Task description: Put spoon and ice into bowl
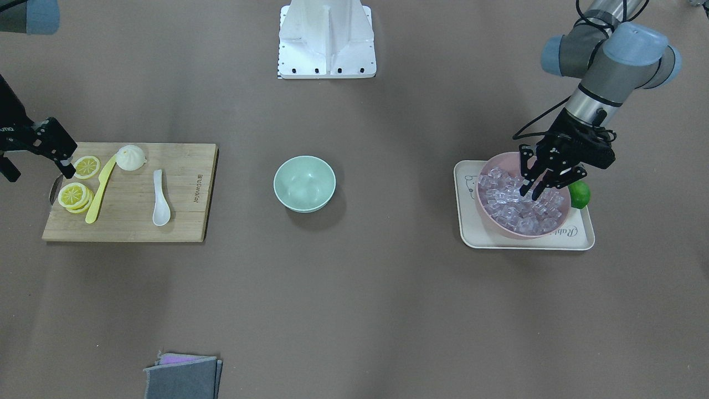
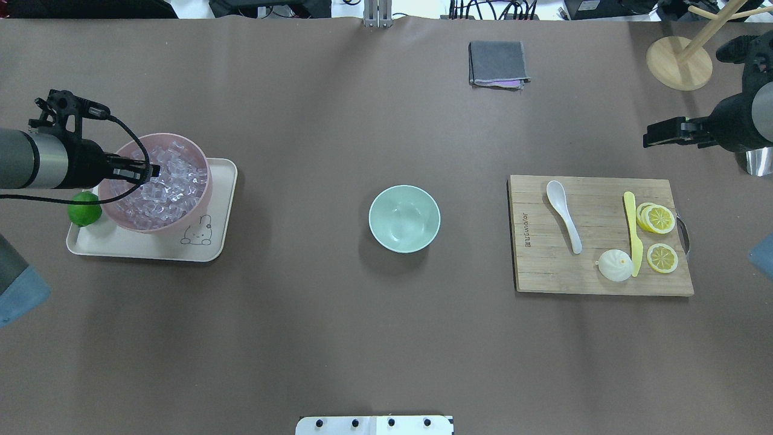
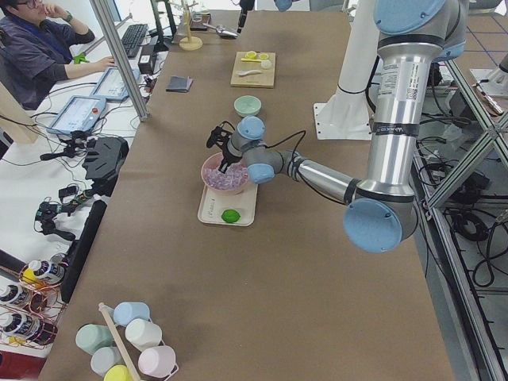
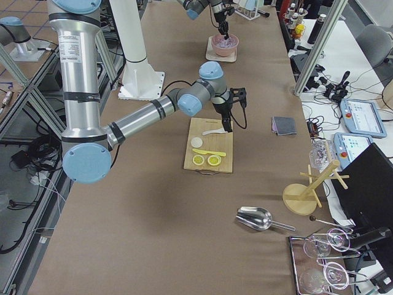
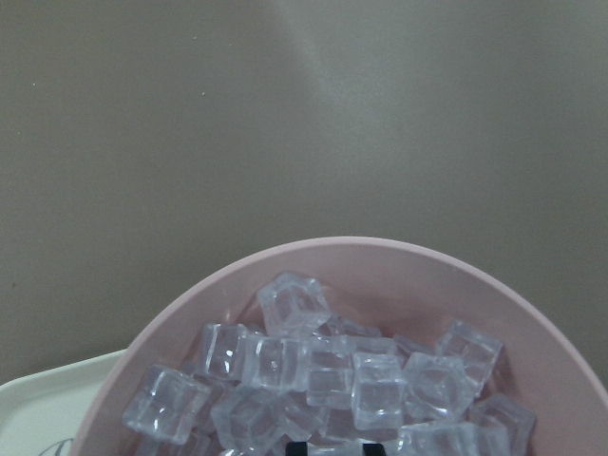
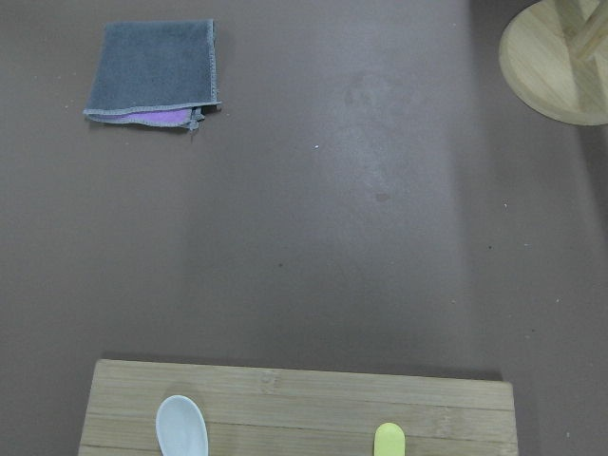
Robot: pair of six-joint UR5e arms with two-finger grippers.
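left gripper (image 1: 530, 187): jaws closed on something, pointing down into the pink bowl (image 5: 399, 275). Tips are at the top of the heap. A cube most likely sits between them.
ice (image 5: 378, 391): clear cubes heaped directly under this gripper and all round it, filling the pink bowl.
tray (image 2: 220, 193): cream, under the pink bowl. Its raised rim lies on the inward side of the gripper.
lime (image 2: 84, 208): on the tray, just outside the pink bowl wall, beneath the left wrist.
bowl (image 2: 386, 202): mint green, upright on the table, well inward of the left gripper. The pink bowl wall and the tray rim stand between them. It is about as far from the right gripper.
cutting board (image 2: 543, 266): below the right gripper, extending toward the robot.
spoon (image 2: 567, 220): on the board, scoop up, inward of the right gripper. Its scoop end is nearest the board's far edge.
bun (image 2: 615, 264): near the spoon's handle end, not touching it.
knife (image 2: 631, 235): yellow, touching the bun, with bare board between it and the spoon.
lemon slices (image 2: 657, 219): beside the knife, closest to the right gripper.
right gripper (image 2: 647, 138): fingers spread, holding nothing, raised above the board's far outer corner.
cloth (image 2: 496, 63): folded, grey, beyond and inward of the right gripper.
wooden stand (image 2: 679, 63): round base just beyond it.
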